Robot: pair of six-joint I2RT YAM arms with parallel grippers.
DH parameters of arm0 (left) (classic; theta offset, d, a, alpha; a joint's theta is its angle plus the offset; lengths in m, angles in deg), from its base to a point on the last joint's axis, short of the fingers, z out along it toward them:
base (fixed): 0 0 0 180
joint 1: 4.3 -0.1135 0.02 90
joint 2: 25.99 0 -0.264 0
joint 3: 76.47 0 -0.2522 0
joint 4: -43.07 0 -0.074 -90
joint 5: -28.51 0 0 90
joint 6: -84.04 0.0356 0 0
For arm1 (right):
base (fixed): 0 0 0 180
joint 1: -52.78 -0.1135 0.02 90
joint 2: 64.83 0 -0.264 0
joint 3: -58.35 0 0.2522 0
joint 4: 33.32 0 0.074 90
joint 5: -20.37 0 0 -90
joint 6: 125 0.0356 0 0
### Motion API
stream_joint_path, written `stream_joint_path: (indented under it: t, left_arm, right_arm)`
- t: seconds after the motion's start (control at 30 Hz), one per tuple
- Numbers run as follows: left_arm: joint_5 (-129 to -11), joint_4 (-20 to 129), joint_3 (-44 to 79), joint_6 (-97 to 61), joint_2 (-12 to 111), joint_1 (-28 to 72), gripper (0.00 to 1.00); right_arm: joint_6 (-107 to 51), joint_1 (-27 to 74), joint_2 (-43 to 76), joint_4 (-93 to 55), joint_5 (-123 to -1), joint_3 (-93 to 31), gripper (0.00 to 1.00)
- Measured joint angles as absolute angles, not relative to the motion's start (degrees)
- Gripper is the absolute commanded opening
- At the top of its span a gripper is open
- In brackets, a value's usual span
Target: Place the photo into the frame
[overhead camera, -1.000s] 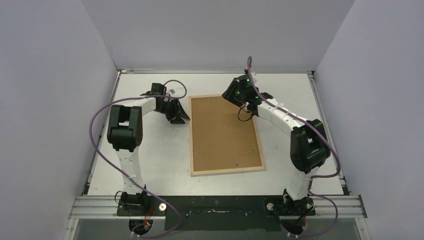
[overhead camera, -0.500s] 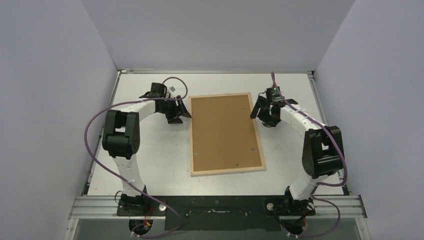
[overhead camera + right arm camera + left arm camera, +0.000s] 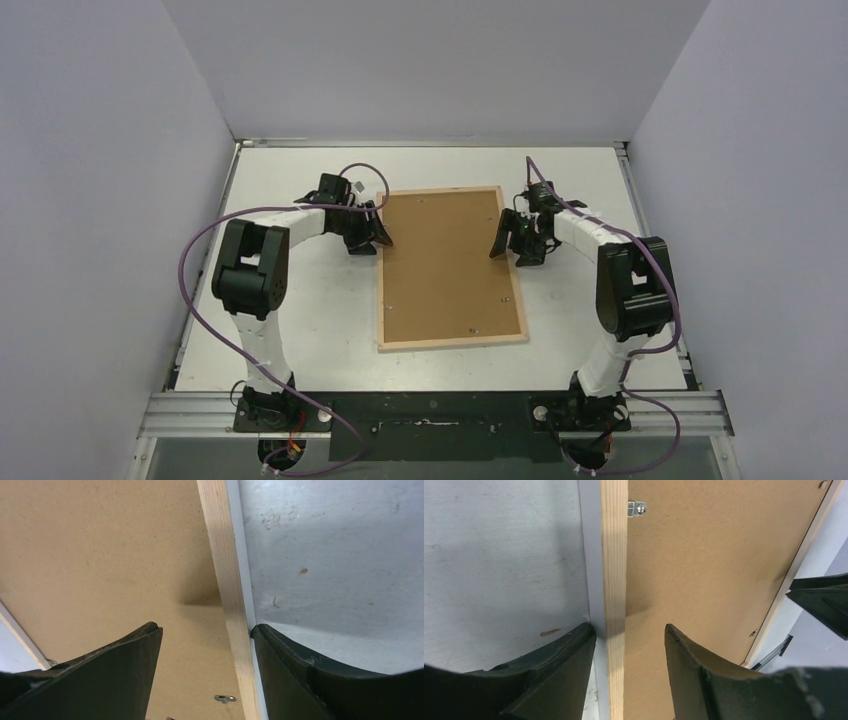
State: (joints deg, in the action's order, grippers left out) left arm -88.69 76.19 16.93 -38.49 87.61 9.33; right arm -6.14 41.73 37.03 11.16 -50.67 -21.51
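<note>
Frame: large rectangular picture frame [image 3: 455, 341] with a thin pale wood rim, lying face down, its back filled by a plain brown hardboard sheet [image 3: 445, 265].
Place: middle of the white tabletop [image 3: 300, 320], long sides running from the near edge toward the far edge, slightly askew.
Clips: small metal clips [image 3: 636, 508] sit on the board just inside the rim.
Left claw: the left claw [image 3: 629, 627] is parted and straddles the left long rim near the frame's far end. One finger is outside beside the wood, the other over the board; it clamps nothing.
Right claw: the right claw [image 3: 206, 626] is parted wide astride the right long rim. Its outer finger is close against the wood, and it holds nothing.
Hidden: the pane and all beneath the board.
Cut off: both wrist views show only a stretch of rim.
</note>
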Motion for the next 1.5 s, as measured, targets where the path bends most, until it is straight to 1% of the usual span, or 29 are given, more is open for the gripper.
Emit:
stream_joint_path:
  t: [0.1,0.3,0.57,0.6,0.73,0.83,0.9,1.0,1.1,1.13,1.23,1.37,1.5]
  left_arm:
    - [-88.41,75.64,17.93,-38.67,87.19,9.19,0.49]
    - [-86.66,74.74,20.36,-38.28,85.49,9.22,0.43]
    - [-84.17,77.41,26.50,-36.94,79.87,10.05,0.41]
    - [-83.75,78.81,27.14,-36.75,78.86,10.42,0.41]
    - [-82.20,84.23,28.08,-36.26,74.30,12.01,0.54]
    - [-81.20,85.56,27.49,-35.70,71.50,12.17,0.59]
    - [-80.76,86.63,24.91,-35.00,71.50,11.64,0.59]
    - [-80.45,87.07,19.86,-33.95,73.09,10.42,0.60]
    - [-80.58,86.59,12.03,-33.23,77.60,8.89,0.59]
    - [-80.65,86.20,9.32,-33.01,79.45,8.36,0.59]
    - [-81.39,85.30,1.52,-32.53,85.29,7.21,0.57]
    - [-83.69,82.66,-8.27,-32.07,93.92,6.24,0.54]
    - [-86.70,78.15,-11.73,-31.56,99.80,6.07,0.53]
  right_arm:
    - [-7.99,40.99,37.29,12.52,-50.06,-21.54,0.66]
    - [-10.84,37.58,36.97,16.34,-51.70,-21.56,0.65]
    - [-10.27,34.35,34.08,21.63,-52.99,-19.59,0.65]
    - [-9.92,34.28,34.02,22.22,-53.45,-19.63,0.66]
    - [-7.64,34.32,34.02,25.15,-56.18,-22.30,0.68]
    - [-6.44,34.37,33.99,25.26,-59.26,-26.85,0.68]
    - [-5.66,34.37,33.91,24.37,-60.47,-29.19,0.67]
    - [-3.56,34.30,33.91,21.61,-61.16,-31.74,0.59]
    - [0.42,34.00,34.34,17.52,-60.49,-32.90,0.51]
    - [2.23,33.65,34.82,15.45,-59.81,-33.19,0.49]
    - [8.64,31.72,38.17,8.87,-57.73,-34.37,0.49]
    - [17.43,27.90,44.81,1.04,-56.31,-36.18,0.52]
    - [23.76,24.58,50.01,-3.06,-57.23,-37.82,0.53]
